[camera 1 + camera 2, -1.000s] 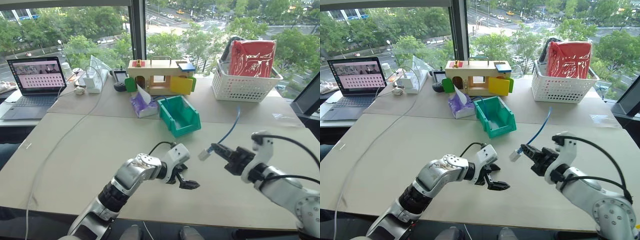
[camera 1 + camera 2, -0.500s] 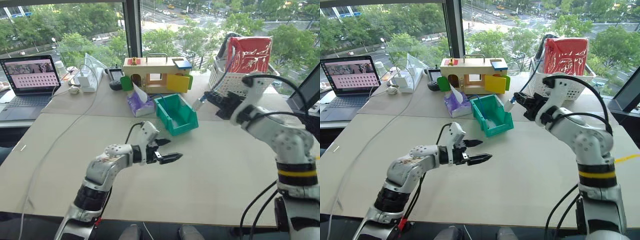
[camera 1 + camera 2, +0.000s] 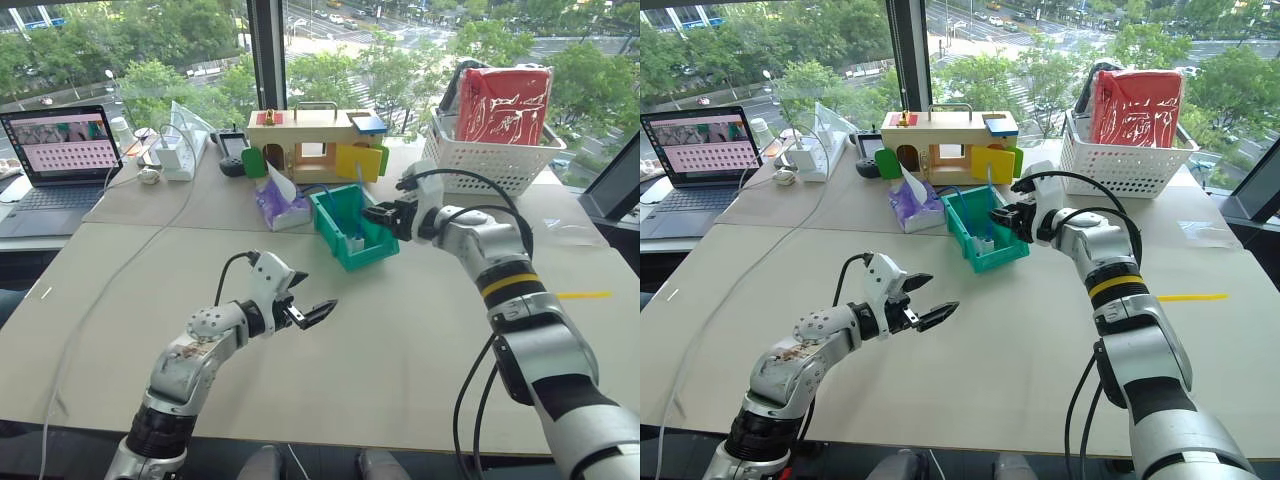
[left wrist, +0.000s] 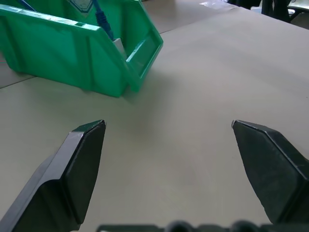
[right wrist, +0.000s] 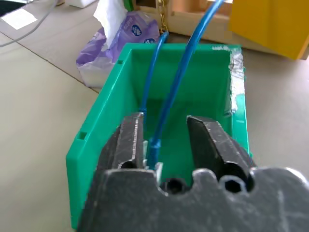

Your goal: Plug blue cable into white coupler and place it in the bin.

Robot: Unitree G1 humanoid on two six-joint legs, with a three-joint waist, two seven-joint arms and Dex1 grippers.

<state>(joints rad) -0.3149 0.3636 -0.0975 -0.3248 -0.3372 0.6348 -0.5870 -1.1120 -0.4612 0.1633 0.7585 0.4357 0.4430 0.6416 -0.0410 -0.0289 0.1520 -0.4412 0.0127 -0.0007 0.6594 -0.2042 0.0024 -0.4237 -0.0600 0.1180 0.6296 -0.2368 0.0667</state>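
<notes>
Head view: beige table [image 3: 420,330] beside windows [image 3: 150,50]

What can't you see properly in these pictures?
- Whether the blue cable is plugged into the white coupler: the right gripper covers the joint in the right wrist view, the wall of the bin in the left wrist view.
- Laptop screen: too small in the head views.

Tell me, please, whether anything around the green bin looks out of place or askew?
Only one oddity: the blue cable is not lying down inside the bin. It arcs upward and out past the rim, with its lower end between the fingers of the right gripper, which stand apart. The bin itself sits upright on the table.
</notes>
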